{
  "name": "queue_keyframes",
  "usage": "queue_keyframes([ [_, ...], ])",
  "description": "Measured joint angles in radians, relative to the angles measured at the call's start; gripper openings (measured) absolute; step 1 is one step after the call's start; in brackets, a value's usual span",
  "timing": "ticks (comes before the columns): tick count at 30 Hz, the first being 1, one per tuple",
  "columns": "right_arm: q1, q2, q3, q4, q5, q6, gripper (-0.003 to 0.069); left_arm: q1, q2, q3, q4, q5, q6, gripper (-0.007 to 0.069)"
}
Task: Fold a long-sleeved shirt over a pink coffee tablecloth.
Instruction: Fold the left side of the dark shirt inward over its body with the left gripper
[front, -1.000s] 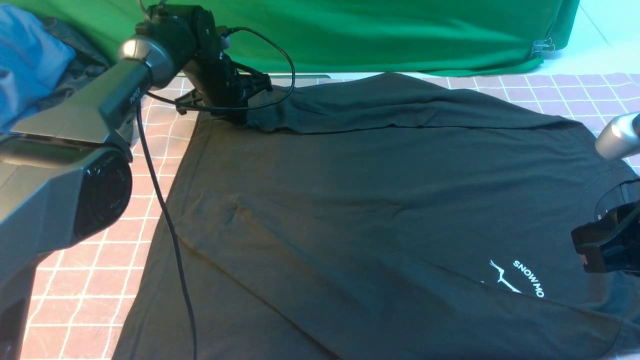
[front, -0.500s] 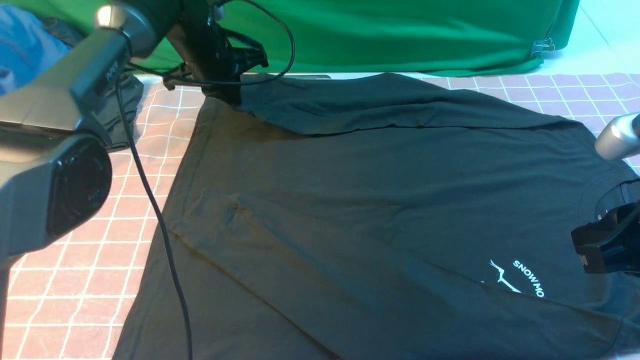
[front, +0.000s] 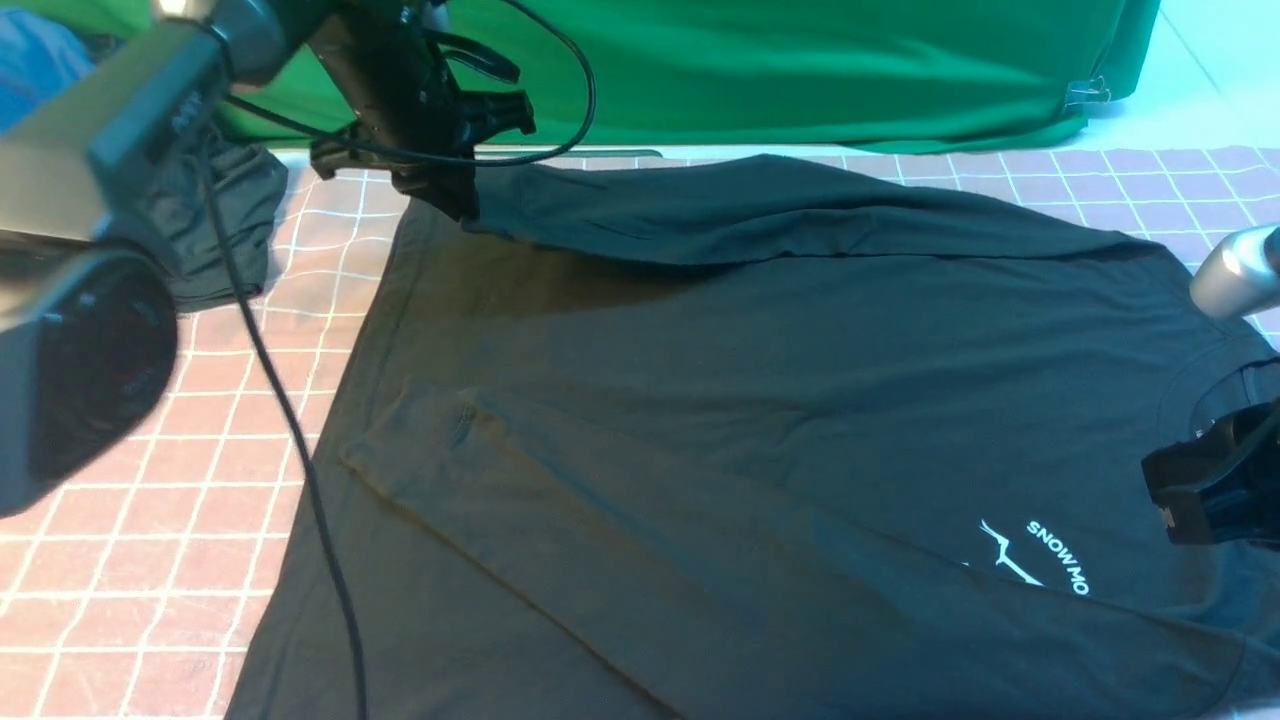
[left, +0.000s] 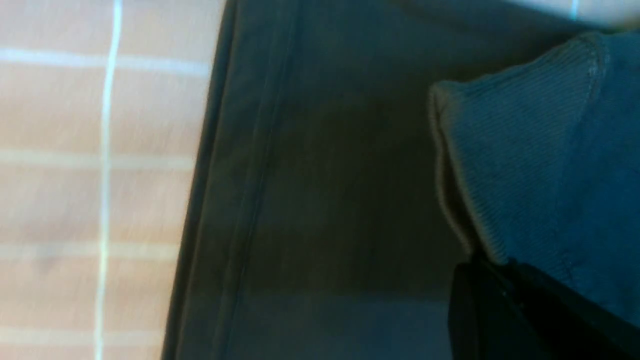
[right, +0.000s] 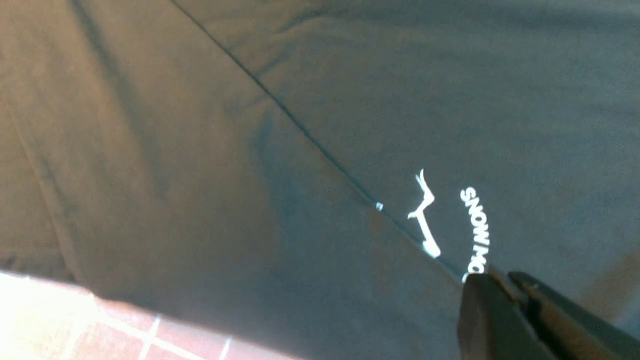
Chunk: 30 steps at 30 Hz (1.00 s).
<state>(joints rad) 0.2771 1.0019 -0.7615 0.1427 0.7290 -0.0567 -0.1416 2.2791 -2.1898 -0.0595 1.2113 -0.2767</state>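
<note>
The black long-sleeved shirt (front: 760, 400) lies spread on the pink coffee tablecloth (front: 150, 540), its white print (front: 1055, 555) near the right edge. At the far left corner of the shirt my left gripper (front: 455, 205) is shut on the ribbed cuff (left: 500, 150) of the far sleeve (front: 760, 210), holding it off the shirt body. The sleeve runs along the shirt's far side. My right gripper (front: 1165, 490) hangs at the right, by the collar. In the right wrist view the right gripper (right: 500, 277) is shut with nothing in it, well above the cloth beside the print (right: 475, 230).
A green backdrop cloth (front: 800, 70) hangs along the back, with a metal clip (front: 1085, 95) on it. A small dark garment (front: 220, 230) and a blue garment (front: 40, 50) lie at the far left. The left arm's cable (front: 290, 430) hangs over the shirt's left edge.
My left gripper has risen and drawn back to the left with the cuff, lifting the sleeve end off the shirt. The right gripper has not moved.
</note>
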Motion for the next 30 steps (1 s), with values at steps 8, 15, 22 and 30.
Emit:
queue_keyframes([
  [8, 0.000, 0.000, 0.000, 0.000, -0.067, 0.000, 0.0071, 0.000, -0.148, 0.261, 0.012, 0.003, 0.000, 0.0029],
  [15, 0.000, 0.000, 0.000, 0.000, -0.081, 0.000, 0.0071, 0.000, -0.222, 0.452, 0.022, -0.029, -0.011, 0.0029],
  [22, 0.000, 0.000, 0.000, 0.000, -0.083, 0.000, 0.0078, 0.000, -0.250, 0.558, 0.022, -0.083, -0.030, 0.0029],
  [30, 0.000, 0.000, -0.002, -0.055, -0.081, -0.022, 0.0090, 0.000, -0.252, 0.561, 0.022, -0.098, -0.030, 0.0030],
])
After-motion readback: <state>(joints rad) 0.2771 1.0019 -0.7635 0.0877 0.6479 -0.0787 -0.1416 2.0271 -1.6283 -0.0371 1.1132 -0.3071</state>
